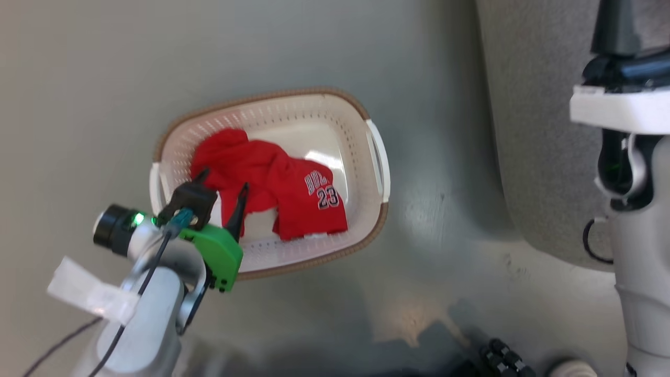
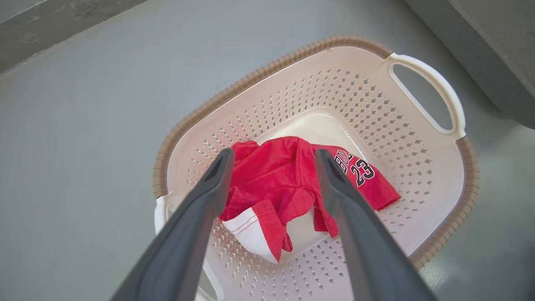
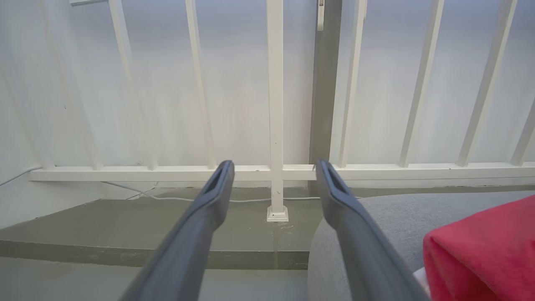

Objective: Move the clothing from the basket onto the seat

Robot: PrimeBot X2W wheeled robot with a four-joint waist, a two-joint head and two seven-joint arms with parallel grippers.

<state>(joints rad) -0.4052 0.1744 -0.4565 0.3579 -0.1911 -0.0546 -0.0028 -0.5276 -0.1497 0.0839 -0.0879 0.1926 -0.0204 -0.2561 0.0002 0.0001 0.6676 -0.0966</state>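
Grey smooth floor [image 1: 314,47], faint glare patches. On it stands a cream-white perforated plastic laundry basket [image 1: 272,98] with a brown woven-look rim and white side handles. It sits to the left of a very large rounded grey fabric seat cushion [image 1: 539,157] and apart from it.

Clothing: a heap of red shiny basketball clothing [image 1: 272,180] lies on the basket floor, toward its left half in the head view. White-edged black "23" lettering faces up; a white lining fold shows in the left wrist view.

Left gripper [image 2: 272,155]: fingers spread wide, nothing between them, poised over the heap inside the basket rim. Contact with the fabric: cannot tell.

Right gripper [image 3: 273,164]: fingers apart, empty, pointing toward a white barred railing [image 3: 276,104] above the cushion edge. A red fabric fold [image 3: 480,251] lies on the cushion, beside the right finger.
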